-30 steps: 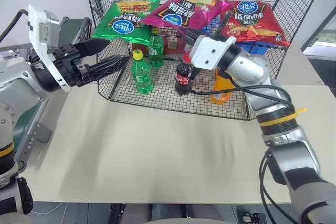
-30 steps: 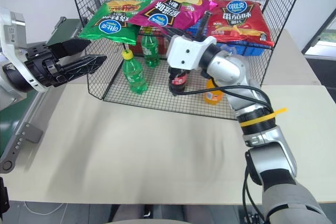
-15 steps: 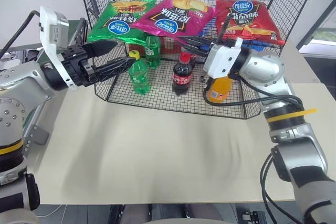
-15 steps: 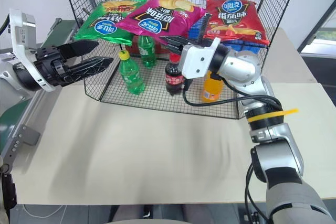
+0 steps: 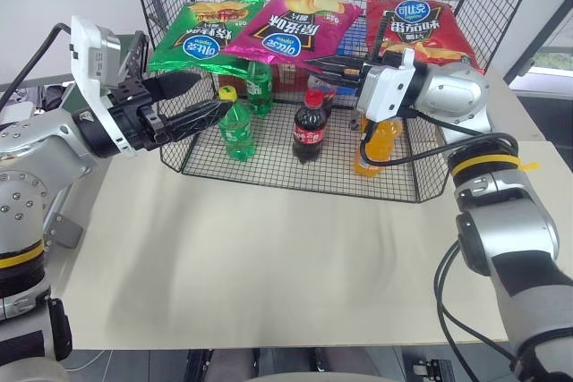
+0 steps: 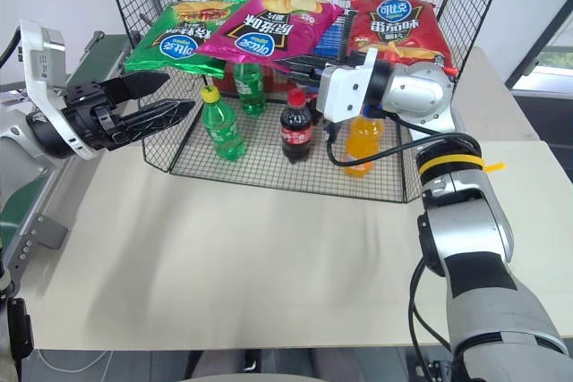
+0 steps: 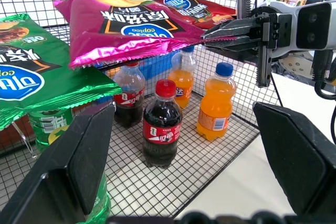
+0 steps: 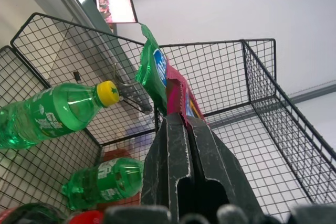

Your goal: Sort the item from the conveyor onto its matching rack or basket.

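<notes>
A: Head camera, please: where is the pink bag?

B: The magenta-pink chip bag [image 5: 303, 26] lies at upper centre, on the upper level of the black wire rack [image 5: 421, 187], between a green chip bag [image 5: 208, 35] and a red chip bag [image 5: 419, 31]. The right tool [image 5: 324, 63] reaches in from the right, its fingers together on the bag's near edge. At left, the left tool [image 5: 192, 99] has its fingers apart and holds nothing, just outside the rack wall. Bare beige counter [image 5: 269, 248] fills the lower frame.

A: Left wrist camera?

B: The pink bag [image 7: 126, 27] sits upper centre, its corner pinched by the right tool [image 7: 210, 34] at upper right. Cola [image 7: 161, 129] and orange soda bottles [image 7: 214, 109] stand below it.

A: Right wrist camera?

B: Closed fingers at bottom centre clamp the bag edge [image 8: 177, 95]; a green bottle [image 8: 52, 113] lies at left.

A: What would finishing well need?

B: Probably checking that the bag rests fully supported, then letting go and backing straight out, clear of the mesh.
</notes>
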Robot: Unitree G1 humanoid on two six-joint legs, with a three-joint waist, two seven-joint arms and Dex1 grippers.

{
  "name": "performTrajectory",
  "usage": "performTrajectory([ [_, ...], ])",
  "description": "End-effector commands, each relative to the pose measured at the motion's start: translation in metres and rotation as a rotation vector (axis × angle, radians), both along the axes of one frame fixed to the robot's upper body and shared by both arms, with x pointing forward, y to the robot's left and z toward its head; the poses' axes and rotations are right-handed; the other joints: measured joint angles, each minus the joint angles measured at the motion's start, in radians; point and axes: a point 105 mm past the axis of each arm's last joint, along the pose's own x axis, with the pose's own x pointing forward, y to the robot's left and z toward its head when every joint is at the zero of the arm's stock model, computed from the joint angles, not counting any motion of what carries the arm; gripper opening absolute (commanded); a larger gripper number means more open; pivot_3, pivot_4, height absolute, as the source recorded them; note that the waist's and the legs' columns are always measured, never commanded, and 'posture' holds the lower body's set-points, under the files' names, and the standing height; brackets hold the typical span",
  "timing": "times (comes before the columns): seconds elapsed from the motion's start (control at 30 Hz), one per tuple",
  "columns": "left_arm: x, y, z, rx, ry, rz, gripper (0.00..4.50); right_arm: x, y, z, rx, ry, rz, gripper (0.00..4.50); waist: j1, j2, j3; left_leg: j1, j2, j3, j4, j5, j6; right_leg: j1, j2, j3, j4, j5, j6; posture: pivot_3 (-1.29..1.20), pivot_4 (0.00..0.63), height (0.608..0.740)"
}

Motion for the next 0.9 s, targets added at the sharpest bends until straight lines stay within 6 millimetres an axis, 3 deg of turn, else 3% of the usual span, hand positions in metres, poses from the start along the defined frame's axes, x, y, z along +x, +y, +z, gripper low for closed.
performTrajectory([
  [0.03, -0.005, -0.003, 0.010, 0.006, -0.046, -0.010, 4.50, 0.000, -0.005, 0.017, 0.012, -0.067, -0.015, 0.01, 0.000, 0.000, 0.000, 0.000, 0.000, 0.000, 0.000, 0.000, 0.000, 0.000, 0.000, 0.000, 0.000, 0.000, 0.000, 0.00, 0.150, 0.740],
  [0.27, -0.004, -0.004, 0.010, 0.008, -0.045, -0.010, 4.50, 0.005, -0.013, 0.015, -0.005, -0.058, -0.055, 0.01, -0.001, 0.000, 0.000, 0.000, 0.000, 0.000, 0.000, 0.000, 0.000, 0.000, 0.000, 0.000, 0.001, 0.000, 0.000, 0.00, 0.150, 0.740],
  [0.37, -0.003, -0.005, 0.010, 0.009, -0.045, -0.009, 4.50, 0.006, -0.015, 0.017, 0.001, -0.064, -0.064, 0.82, -0.001, 0.000, 0.000, 0.000, 0.000, 0.000, 0.000, 0.000, 0.000, 0.000, 0.000, 0.000, 0.001, 0.000, 0.000, 0.00, 0.150, 0.740],
  [0.7, -0.004, -0.005, 0.009, 0.018, -0.037, -0.007, 4.50, 0.000, -0.018, 0.017, 0.027, -0.068, -0.038, 4.37, -0.001, 0.000, 0.000, 0.000, 0.000, 0.000, 0.000, 0.000, 0.000, 0.000, 0.000, 0.000, 0.002, 0.000, 0.000, 0.00, 0.150, 0.740],
  [0.9, -0.002, 0.012, 0.002, 0.074, -0.015, 0.057, 4.50, -0.019, -0.031, 0.021, 0.143, 0.002, -0.001, 4.44, 0.002, 0.000, 0.000, 0.000, 0.000, -0.001, 0.000, 0.000, 0.000, 0.002, -0.001, -0.001, 0.005, 0.000, 0.000, 0.00, 0.150, 0.740],
])
